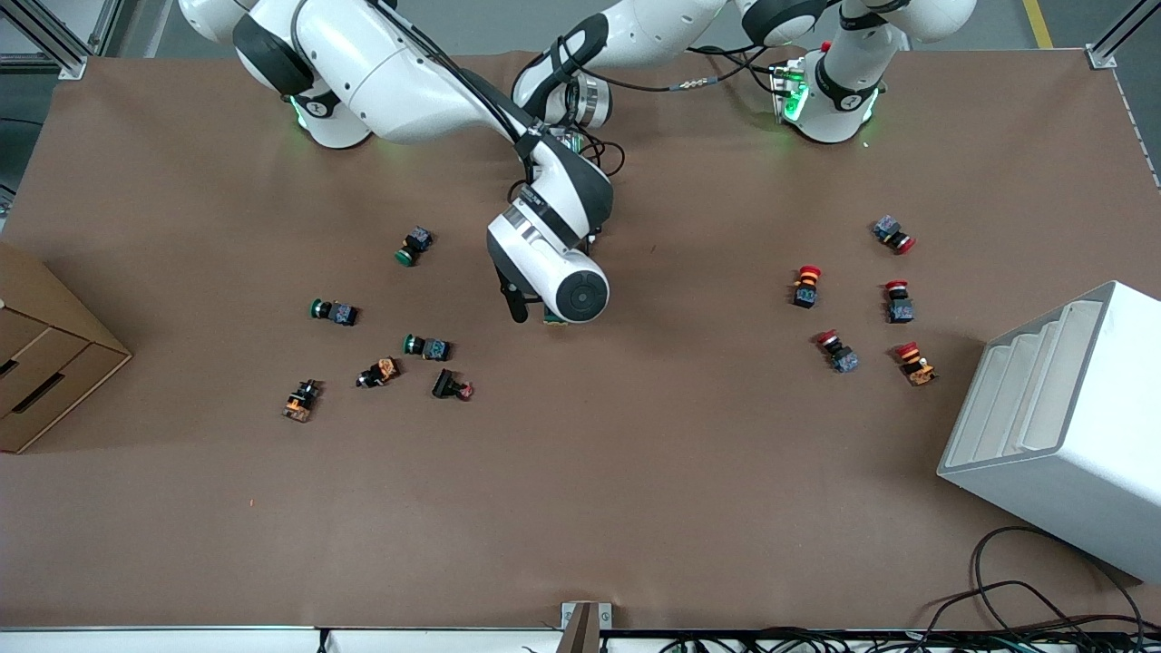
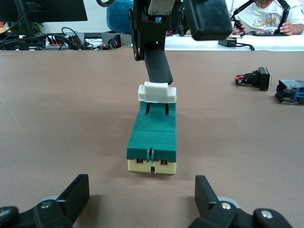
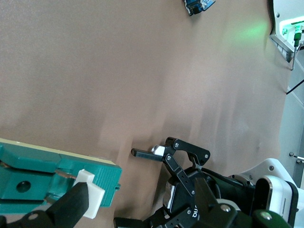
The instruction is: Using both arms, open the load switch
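The load switch [image 2: 152, 142] lies flat on the tabletop [image 1: 635, 472] near its middle, mostly hidden under the right arm's wrist. The right gripper [image 2: 156, 71] reaches down to its white lever [image 2: 156, 92], one finger behind it, likely to flip it; those fingers are open, not gripping. The left gripper [image 2: 142, 202] sits low before the switch, fingers spread open, probably to brace it.

I log a brown table [image 1: 635, 508] carrying two scattered groups of push buttons. Green-capped buttons [image 1: 334, 311] and orange-bodied units [image 1: 300, 400] lie toward the right arm's end; red-capped buttons [image 1: 806, 285] lie toward the left arm's end. A white stepped rack [image 1: 1061, 426] and a cardboard drawer box [image 1: 41, 354] stand at the table's two ends.
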